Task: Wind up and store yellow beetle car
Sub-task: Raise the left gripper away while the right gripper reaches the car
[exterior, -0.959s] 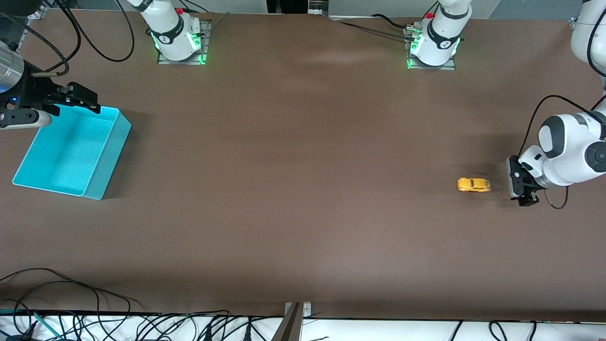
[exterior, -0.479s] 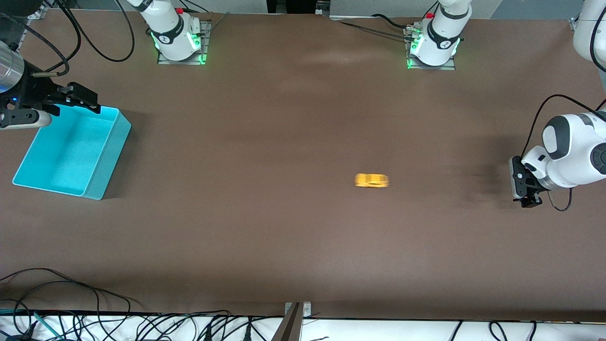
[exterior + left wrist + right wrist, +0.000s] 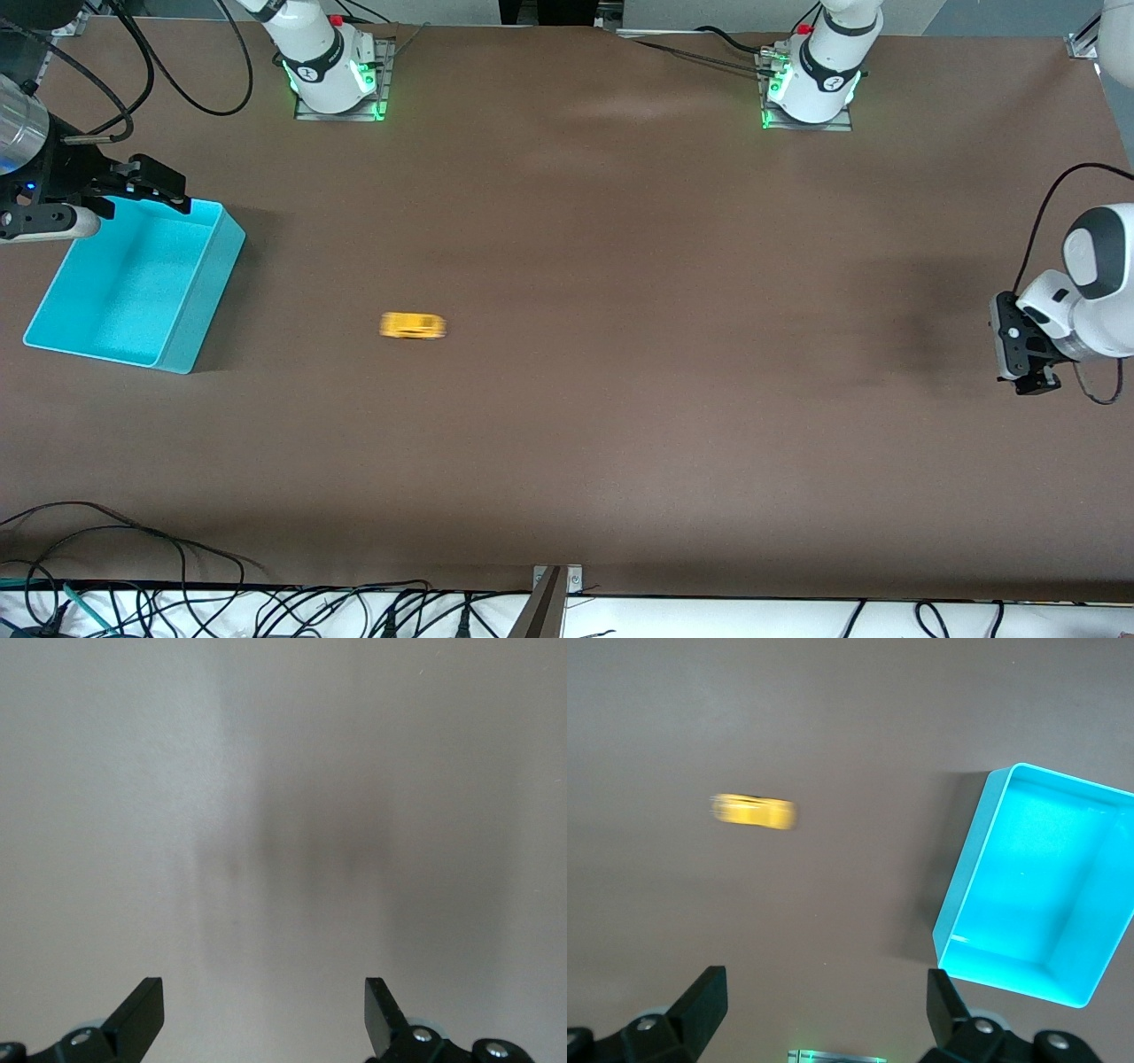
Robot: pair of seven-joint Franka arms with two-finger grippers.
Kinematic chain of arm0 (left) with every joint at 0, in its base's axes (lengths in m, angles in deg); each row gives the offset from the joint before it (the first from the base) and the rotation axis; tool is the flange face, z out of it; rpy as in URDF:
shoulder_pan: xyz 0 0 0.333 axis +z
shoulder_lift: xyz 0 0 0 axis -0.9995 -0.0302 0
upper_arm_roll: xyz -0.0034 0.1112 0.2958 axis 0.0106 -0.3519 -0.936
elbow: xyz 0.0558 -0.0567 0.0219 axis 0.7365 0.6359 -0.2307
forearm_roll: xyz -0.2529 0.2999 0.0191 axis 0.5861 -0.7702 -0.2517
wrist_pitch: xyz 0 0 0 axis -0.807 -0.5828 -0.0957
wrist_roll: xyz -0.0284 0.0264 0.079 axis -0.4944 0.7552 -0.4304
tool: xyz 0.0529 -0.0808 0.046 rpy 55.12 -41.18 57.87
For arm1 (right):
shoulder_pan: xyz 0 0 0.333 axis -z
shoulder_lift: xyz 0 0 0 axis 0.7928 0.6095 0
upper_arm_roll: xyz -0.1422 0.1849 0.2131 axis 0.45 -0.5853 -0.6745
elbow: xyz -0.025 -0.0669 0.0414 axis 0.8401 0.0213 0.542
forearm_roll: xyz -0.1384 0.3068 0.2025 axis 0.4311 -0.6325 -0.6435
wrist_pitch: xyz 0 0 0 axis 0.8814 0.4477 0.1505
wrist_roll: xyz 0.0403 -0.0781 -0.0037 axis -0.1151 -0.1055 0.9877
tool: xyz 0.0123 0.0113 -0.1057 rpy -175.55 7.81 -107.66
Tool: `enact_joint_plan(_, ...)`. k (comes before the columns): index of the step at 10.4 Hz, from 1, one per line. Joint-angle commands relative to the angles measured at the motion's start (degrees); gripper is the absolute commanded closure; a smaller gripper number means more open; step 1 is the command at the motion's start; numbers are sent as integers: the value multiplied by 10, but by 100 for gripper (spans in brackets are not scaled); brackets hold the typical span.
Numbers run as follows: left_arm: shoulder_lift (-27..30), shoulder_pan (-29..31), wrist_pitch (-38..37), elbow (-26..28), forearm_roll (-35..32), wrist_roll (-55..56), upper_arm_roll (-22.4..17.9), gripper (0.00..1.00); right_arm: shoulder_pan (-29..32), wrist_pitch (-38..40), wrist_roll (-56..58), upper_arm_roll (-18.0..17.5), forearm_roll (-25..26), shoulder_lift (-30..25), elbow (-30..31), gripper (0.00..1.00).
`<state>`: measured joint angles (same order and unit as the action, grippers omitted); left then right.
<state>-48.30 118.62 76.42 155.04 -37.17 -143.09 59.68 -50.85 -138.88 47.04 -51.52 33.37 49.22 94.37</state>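
Observation:
The yellow beetle car is a blurred streak on the bare brown table, a short way from the turquoise bin and toward the left arm's end from it. The right wrist view shows the yellow beetle car apart from the turquoise bin. My right gripper hangs open over the bin's rim farthest from the front camera; the right gripper holds nothing. My left gripper is open and empty at the left arm's end of the table, and the left gripper sees only bare table.
The two arm bases stand along the table's edge farthest from the front camera. Cables lie at the edge nearest that camera.
The car has rolled across the table from beside the left gripper to near the bin. The left gripper has drawn back toward its end of the table. The right gripper has held still.

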Motion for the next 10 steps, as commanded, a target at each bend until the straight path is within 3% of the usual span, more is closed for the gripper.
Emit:
enact_joint_plan(1,4,-23,-58,-34,4,21,6,0,-2,1,-7,0,-8,-7,-9,0)
enact_joint_plan(4,6,-26,-71,-36,6,44,9,0,-3,4,-5,0,-8,-6,-9,0)
enact_joint_plan(6,39,-26,-115,-47,11,101,27,0,-2,5,0,1,-10,-3,-9,0)
enact_joint_plan(10,63,-26,-284,-137,80,291,74,0,-26,13,-3,0,-9,14,-7,0)
